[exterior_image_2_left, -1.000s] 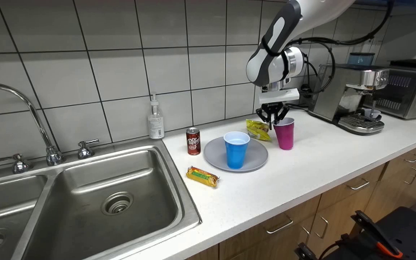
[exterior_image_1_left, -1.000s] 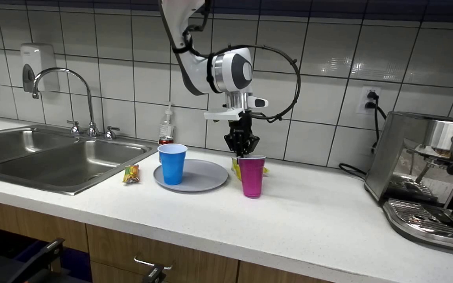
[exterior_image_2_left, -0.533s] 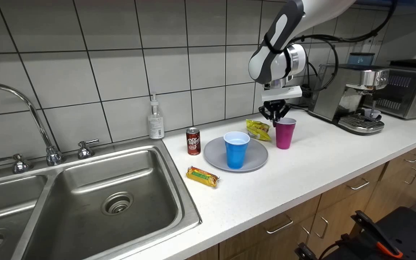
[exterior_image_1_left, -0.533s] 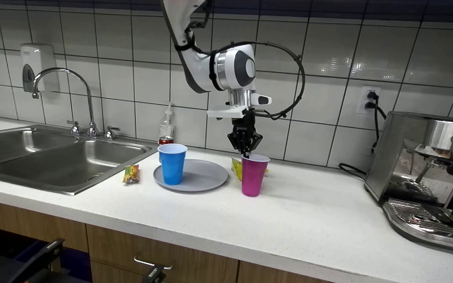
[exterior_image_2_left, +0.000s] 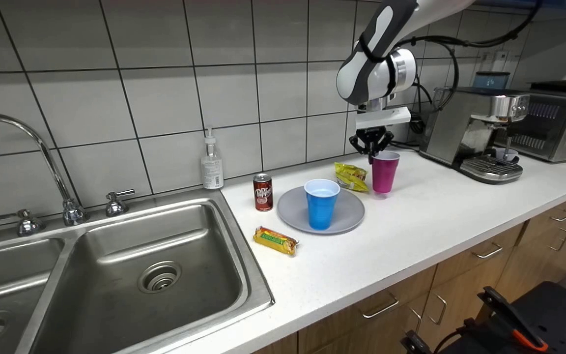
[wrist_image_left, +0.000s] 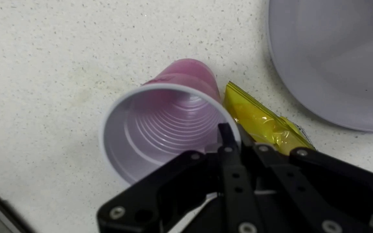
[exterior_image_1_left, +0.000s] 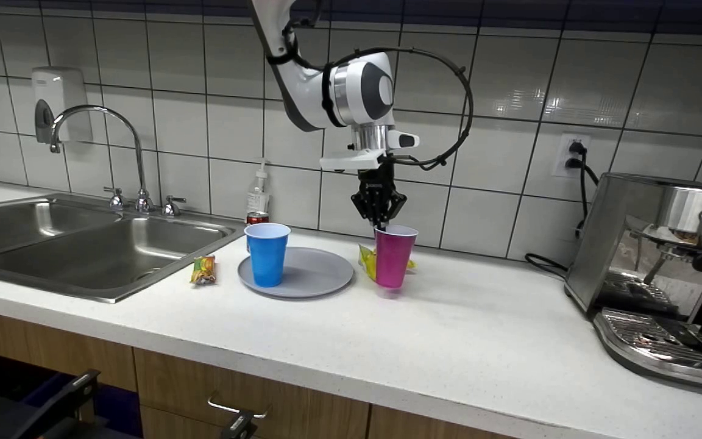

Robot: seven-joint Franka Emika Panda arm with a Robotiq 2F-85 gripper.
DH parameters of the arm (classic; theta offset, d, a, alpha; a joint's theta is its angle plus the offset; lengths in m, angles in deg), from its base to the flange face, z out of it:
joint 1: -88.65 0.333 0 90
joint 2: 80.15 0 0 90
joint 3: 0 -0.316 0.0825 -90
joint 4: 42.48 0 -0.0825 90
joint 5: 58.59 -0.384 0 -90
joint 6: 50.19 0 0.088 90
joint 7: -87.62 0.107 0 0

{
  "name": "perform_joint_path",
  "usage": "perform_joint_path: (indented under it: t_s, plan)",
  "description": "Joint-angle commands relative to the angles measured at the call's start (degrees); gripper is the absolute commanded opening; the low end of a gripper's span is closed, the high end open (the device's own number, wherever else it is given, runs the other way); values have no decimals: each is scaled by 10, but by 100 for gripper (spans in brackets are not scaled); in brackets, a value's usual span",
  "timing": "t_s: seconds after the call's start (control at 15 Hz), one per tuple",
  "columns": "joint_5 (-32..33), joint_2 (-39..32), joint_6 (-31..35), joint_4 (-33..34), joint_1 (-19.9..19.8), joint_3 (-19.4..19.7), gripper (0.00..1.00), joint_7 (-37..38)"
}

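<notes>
The white worktop (exterior_image_1_left: 485, 341) carries the things around the gripper (wrist_image_left: 234, 134), and the pink cup (exterior_image_1_left: 392, 259) is nearer its back edge than its front edge. Along the worktop from the sink (exterior_image_2_left: 254, 273) comes the grey plate (exterior_image_1_left: 323, 274), with a blue cup (exterior_image_1_left: 269, 259) standing on it, and just beyond the plate is the pink cup, held by the gripper. In both exterior views the pink cup leans slightly, its base blurred and seemingly just off the worktop.

The pink cup looks like thin moulded plastic, so it should be very light, smooth enough to slip and soft in the wall. A squeeze across its middle would probably dent it, though it is unlikely to shatter. The rim is likely the stiffest part and a sensible place to take hold; the cost is that a pinch at one spot there leaves the base free to swing.

Close by the pink cup, on the side towards the grey plate, a yellow packet (wrist_image_left: 261, 124) lies on the worktop, partly hidden by the gripper in the wrist view. The fingers (wrist_image_left: 227, 136) are drawn narrow on the rim of the pink cup, one inside the wall and one outside it. Most of the mouth spreads away from the packet, and the body hangs below the fingers.
</notes>
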Motion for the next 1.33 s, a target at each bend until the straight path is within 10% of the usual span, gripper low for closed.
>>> perform_joint_path:
  t_s: [0.0, 1.27]
  plan:
    - [22, 24, -2, -19, 13, 1, 1, -2]
    - [36, 51, -5, -48, 81, -34, 1, 5]
